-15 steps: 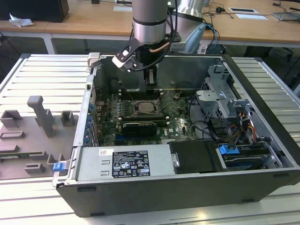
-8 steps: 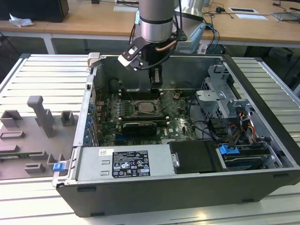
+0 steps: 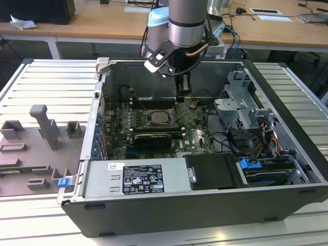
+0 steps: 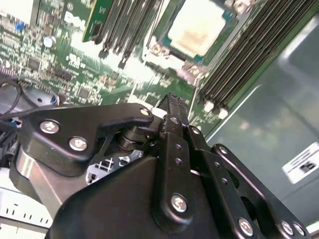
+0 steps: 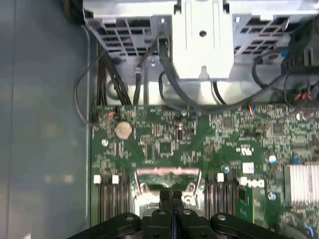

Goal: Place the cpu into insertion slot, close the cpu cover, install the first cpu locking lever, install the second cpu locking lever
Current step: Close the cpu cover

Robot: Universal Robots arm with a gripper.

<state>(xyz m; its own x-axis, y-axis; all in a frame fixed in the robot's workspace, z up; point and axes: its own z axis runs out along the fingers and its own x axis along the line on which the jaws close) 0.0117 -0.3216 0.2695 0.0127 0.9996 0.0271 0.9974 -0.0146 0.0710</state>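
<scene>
**Fingers clamped shut, moving slowly right by the socket**

Exterior view first: open computer case (image 3: 169, 205) lying flat on a slatted table (image 3: 46, 82). Arm hanging in from above, gripper (image 3: 183, 94) low over the green board (image 3: 192, 125), just off the insertion slot (image 3: 150, 119) toward the exterior view's right. Cpu (image 3: 160, 117) sitting in that slot, top facing up. Grey fixture blocks (image 3: 43, 130) out at the exterior view's left, well apart from the case's insides.

Second wrist view: black gripper (image 4: 172, 102) up close, fingers pinched together, nothing between them. Beyond the tips, cpu (image 4: 198, 25) with its pale top, seated, and the silvery cpu cover (image 4: 162, 47) framing it. Long dark memory slots (image 4: 234, 59) alongside. No telling about the levers from here.

First wrist view: gripper (image 5: 172, 195) tips squeezed seam to seam, empty. Metal edge of the insertion slot (image 5: 167, 173) right ahead of them. Coin battery (image 5: 123, 130) farther along the board, metal drive cage (image 5: 202, 40) past that.
</scene>
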